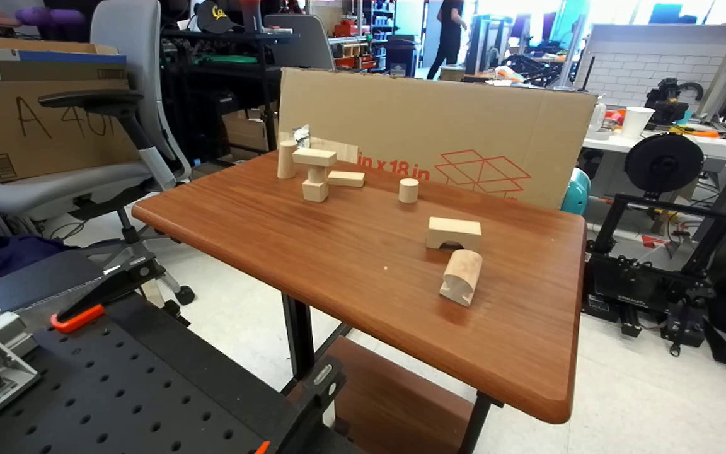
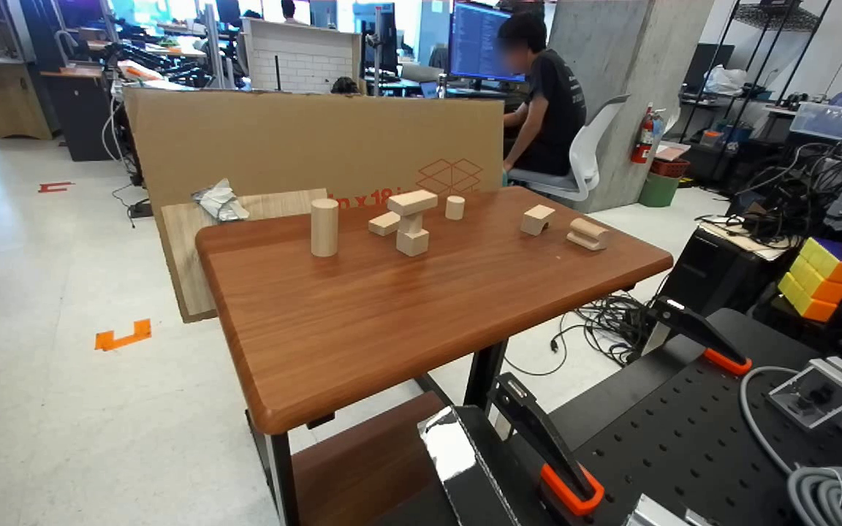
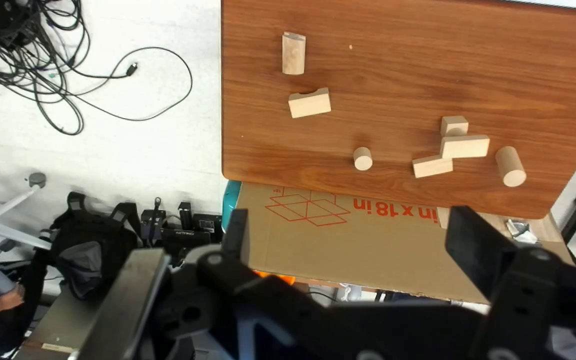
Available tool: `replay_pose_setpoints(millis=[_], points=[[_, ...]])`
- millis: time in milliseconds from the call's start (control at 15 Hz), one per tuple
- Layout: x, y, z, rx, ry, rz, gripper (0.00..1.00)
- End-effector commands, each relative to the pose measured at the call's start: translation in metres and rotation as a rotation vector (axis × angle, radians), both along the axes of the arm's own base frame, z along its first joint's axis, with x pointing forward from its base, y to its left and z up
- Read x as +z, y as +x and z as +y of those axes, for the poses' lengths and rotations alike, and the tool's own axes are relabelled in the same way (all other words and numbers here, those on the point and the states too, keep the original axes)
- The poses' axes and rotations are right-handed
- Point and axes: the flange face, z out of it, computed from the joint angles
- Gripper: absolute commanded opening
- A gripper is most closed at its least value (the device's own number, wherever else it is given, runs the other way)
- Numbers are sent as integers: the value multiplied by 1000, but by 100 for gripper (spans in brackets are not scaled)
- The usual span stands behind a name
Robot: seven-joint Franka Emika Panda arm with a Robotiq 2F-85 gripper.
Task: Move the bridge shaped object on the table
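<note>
The bridge shaped object is a pale wood block (image 1: 454, 226) with an arch notch in its underside. It stands on the reddish-brown table (image 1: 338, 239) near one end. It also shows in an exterior view (image 2: 536, 218) and in the wrist view (image 3: 310, 105). A round-topped pale block (image 1: 462, 277) lies close beside it, apart from it. My gripper (image 3: 350, 232) shows only in the wrist view. Its two black fingers are wide apart with nothing between them. It is away from the bridge block and high above the table. The gripper is out of sight in both exterior views.
A stack with a flat plank on top (image 1: 314, 156) stands toward the table's other end. Near it are a tall cylinder (image 1: 287, 159) and a flat block (image 1: 346, 179). A short cylinder (image 1: 408, 190) stands near the far edge. A cardboard panel (image 1: 401, 120) rises behind the table.
</note>
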Motion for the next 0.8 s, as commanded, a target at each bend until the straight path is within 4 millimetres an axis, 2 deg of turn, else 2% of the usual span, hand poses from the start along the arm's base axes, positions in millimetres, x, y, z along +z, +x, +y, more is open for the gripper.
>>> replay_pose_setpoints(millis=[0, 200, 400, 733], points=[[-6, 13, 6, 6, 4, 8, 100], [-26, 35, 13, 50, -19, 21, 100], [-57, 61, 18, 102, -50, 24, 100], [-125, 105, 22, 198, -75, 66, 100]])
